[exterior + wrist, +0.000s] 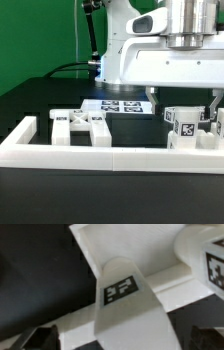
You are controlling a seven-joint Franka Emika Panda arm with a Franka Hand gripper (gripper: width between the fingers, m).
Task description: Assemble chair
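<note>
We see the fingers (35, 336) wide open, one on each side of a tagged white chair bar (125, 303), not touching it. The chair parts (190, 126) stand on the black surface (40, 100) at the exterior view's right, just behind the border frame (110, 153). Another chair piece (80, 124) lies approx. at the left.

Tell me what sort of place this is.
Most likely a robotics lab test bench: a green backdrop behind a black table, a white border frame fencing the work area, and a marker board plus tagged white chair parts under a robot arm.
</note>
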